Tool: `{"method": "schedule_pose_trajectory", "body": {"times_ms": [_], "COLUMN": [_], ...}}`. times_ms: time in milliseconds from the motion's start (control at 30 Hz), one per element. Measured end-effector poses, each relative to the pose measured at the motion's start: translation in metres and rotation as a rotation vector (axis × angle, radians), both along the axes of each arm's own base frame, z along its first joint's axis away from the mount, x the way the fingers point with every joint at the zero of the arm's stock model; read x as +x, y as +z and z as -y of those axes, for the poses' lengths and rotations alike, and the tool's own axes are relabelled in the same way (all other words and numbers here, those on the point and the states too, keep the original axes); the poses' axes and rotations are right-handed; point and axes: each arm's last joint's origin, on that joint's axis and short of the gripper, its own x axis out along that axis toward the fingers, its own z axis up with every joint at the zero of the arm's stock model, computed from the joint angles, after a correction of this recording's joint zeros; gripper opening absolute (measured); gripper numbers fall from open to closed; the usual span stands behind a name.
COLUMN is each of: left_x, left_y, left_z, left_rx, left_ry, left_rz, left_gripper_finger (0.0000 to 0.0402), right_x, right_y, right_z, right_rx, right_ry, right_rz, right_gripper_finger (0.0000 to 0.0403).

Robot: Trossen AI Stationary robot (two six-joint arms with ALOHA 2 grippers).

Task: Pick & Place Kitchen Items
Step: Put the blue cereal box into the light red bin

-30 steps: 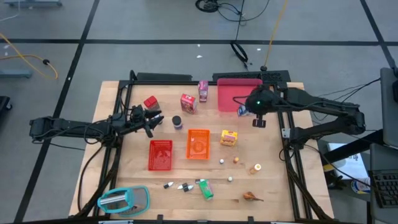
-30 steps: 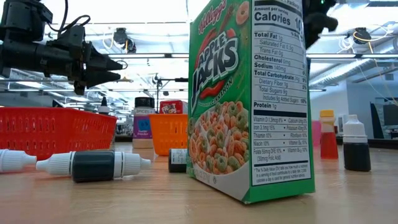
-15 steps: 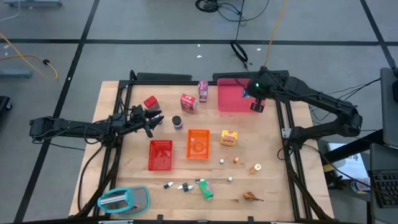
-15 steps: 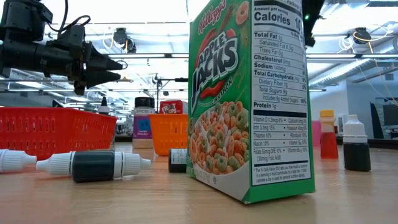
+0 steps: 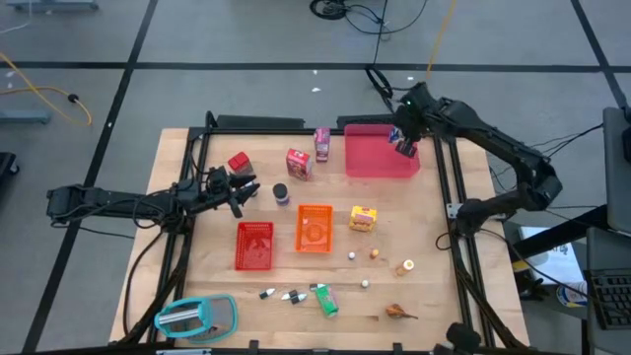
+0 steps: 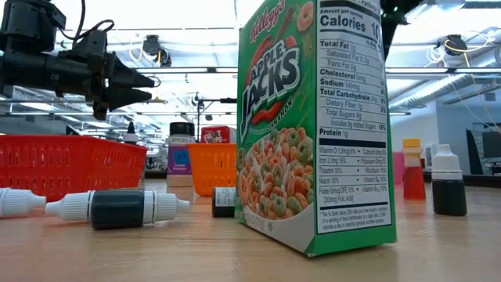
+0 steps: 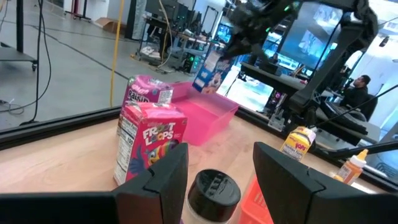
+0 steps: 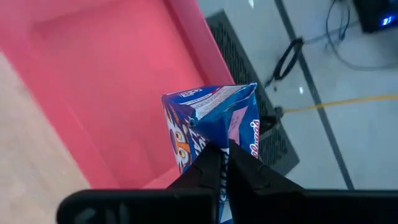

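While most groceries lie outside the pink tray (image 5: 373,158), the right gripper (image 5: 405,146) hangs above it clenching a blue carton (image 8: 214,127); left jaws parted, empty.

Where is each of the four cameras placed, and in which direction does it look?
High: overhead, straight down on table, both arms.
Low: table height, behind Apple Jacks box; left gripper above.
Left wrist: past own fingers toward Froot Loops box.
Right wrist: down on blue carton over pink tray.
Shared: left wrist also shows carton, tray.
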Motion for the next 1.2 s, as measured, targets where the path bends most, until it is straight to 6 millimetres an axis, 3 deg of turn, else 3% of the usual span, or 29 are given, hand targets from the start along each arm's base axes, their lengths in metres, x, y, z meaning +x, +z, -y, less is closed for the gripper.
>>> {"method": "schedule_pose_trajectory", "body": {"times_ms": [167, 367, 600, 800, 1067, 1200], "left_x": [0.000, 0.000, 0.000, 0.000, 0.000, 0.000], "left_y": [0.000, 0.000, 0.000, 0.000, 0.001, 0.001], "left_z": [0.000, 0.000, 0.000, 0.000, -0.001, -0.001], "left_rx": [-0.006, -0.028, -0.021, -0.003, 0.004, 0.009], "left_ry": [0.000, 0.000, 0.000, 0.000, 0.019, 0.019], "left_rz": [0.003, 0.013, 0.010, 0.001, 0.010, 0.012], "left_gripper_finger": [0.0184, 0.0184, 0.0184, 0.0184, 0.0184, 0.0184], "right_x": [0.001, -0.002, -0.003, -0.002, 0.004, 0.003], "right_y": [-0.016, -0.019, -0.018, -0.019, -0.049, -0.054], "right_z": [0.014, 0.023, 0.027, 0.029, 0.048, 0.055], "right_rx": [0.025, -0.018, 0.046, 0.030, 0.102, 0.096], "right_ry": [-0.043, -0.240, -0.290, -0.244, -0.203, -0.199], "right_rz": [-0.015, -0.003, 0.129, 0.106, 0.022, 0.011], "right_gripper_finger": [0.0000, 0.0000, 0.0000, 0.0001, 0.0001, 0.0001]}}
